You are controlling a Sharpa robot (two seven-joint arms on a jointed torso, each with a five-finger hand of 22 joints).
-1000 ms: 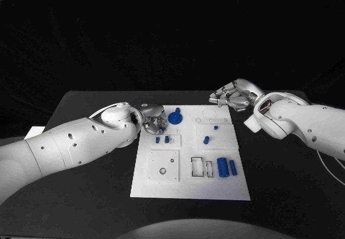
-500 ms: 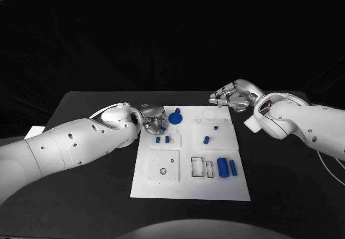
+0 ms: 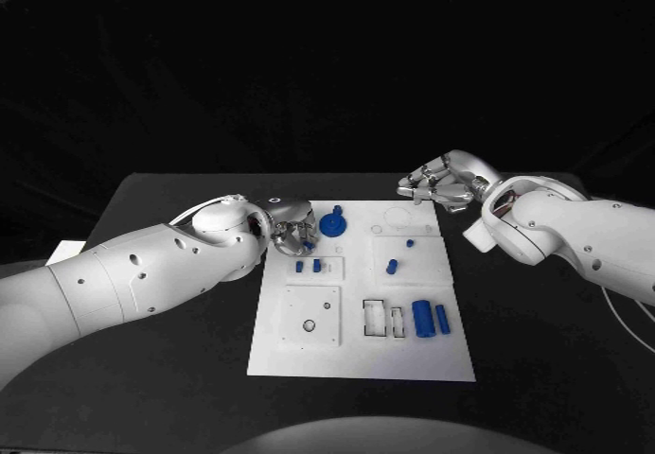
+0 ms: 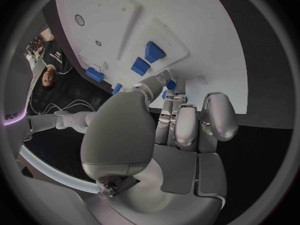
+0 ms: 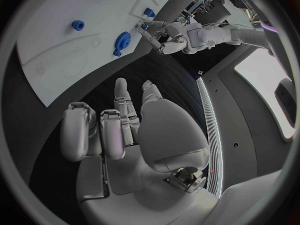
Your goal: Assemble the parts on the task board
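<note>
Head view shows the task board (image 3: 358, 322) lying lengthwise at the middle of the black desk (image 3: 164, 199), long side running from six to twelve o'clock, so both arms can reach it from either flank. The left hand (image 3: 291, 230) hangs at the board's ten o'clock edge, fingers curled toward a blue gear-like part (image 3: 334, 225) near the far end; whether it actually grasps a piece I cannot tell, since the left wrist view only shows fingertips (image 4: 167, 87) close to small blue pieces. It seems poised there to seat or pick a part. The right hand (image 3: 439, 184) waits off the board's one o'clock corner, fingers loosely bent and holding nothing, probably kept clear of the work. Two small blue blocks (image 3: 309, 267) sit just below the left hand; two blue cylinders (image 3: 430, 317) lie side by side toward four o'clock, beside empty rectangular slots (image 3: 383, 319) likely meant to receive parts. Dark, featureless surroundings lie beyond the desk.
</note>
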